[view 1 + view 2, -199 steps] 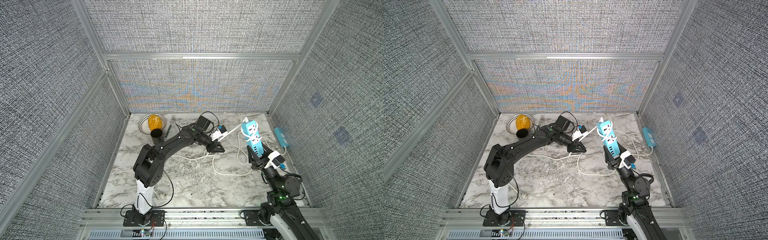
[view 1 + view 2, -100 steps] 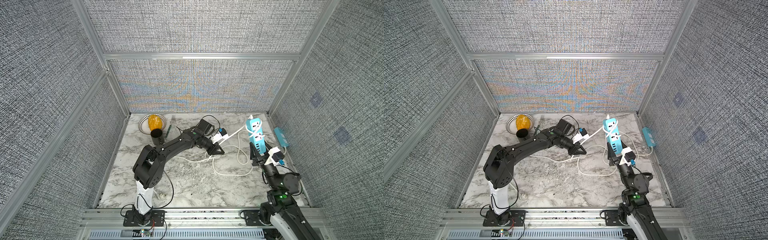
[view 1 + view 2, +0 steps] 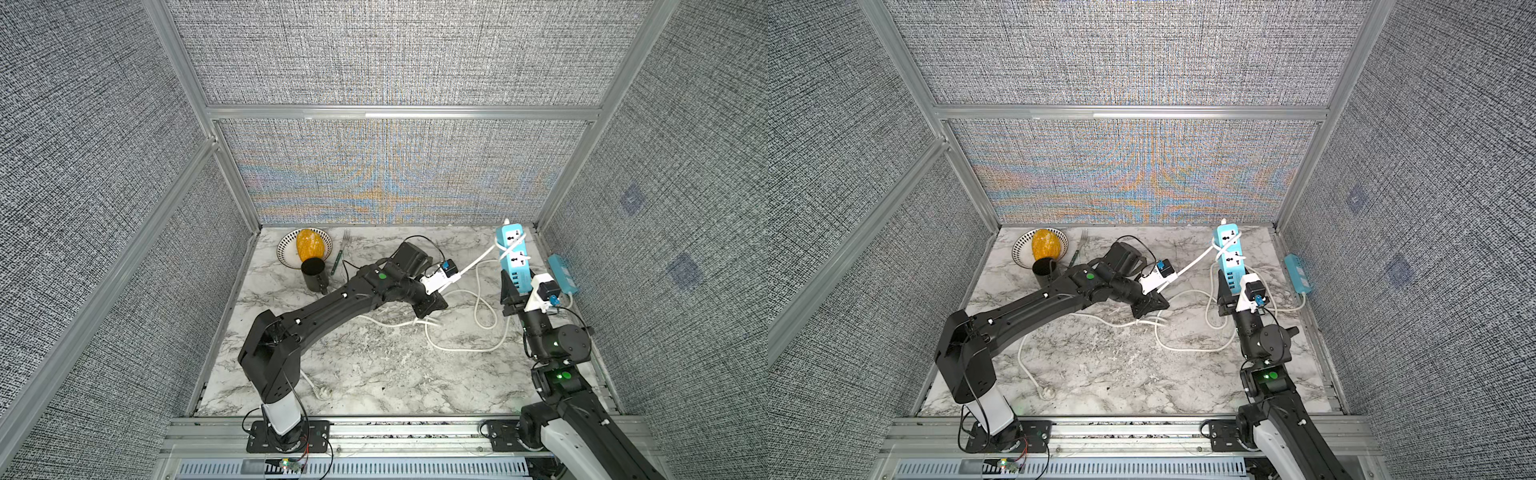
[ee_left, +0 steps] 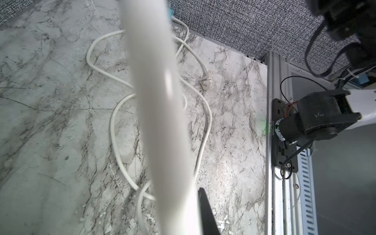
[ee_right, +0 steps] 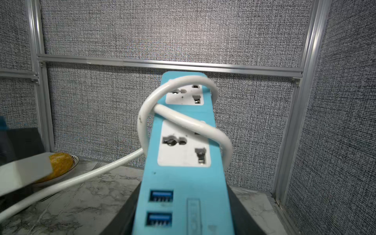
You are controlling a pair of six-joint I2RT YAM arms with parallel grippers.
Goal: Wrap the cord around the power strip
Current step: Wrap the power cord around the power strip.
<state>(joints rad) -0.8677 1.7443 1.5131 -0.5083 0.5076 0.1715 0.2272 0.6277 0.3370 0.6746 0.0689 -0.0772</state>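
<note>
Plug (image 3: pixel 323 392) lies near the front edge of the table (image 3: pixel 374 374). Slack cord (image 3: pixel 465 349) loops across mid-table. Left tool (image 3: pixel 432 307), at centre, is closed on the cord. Right tool (image 3: pixel 517 291), near the right edge, clamps the near end of the strip (image 3: pixel 513 249), which points to the back, nearly level. The cord is looped around the strip's far half and runs taut from it to the left arm. A spare strip (image 3: pixel 562 272) lies along the right edge. Cup (image 3: pixel 313 274), bowl (image 3: pixel 286 249) and fork (image 3: pixel 343 247) sit in the far left corner.
</note>
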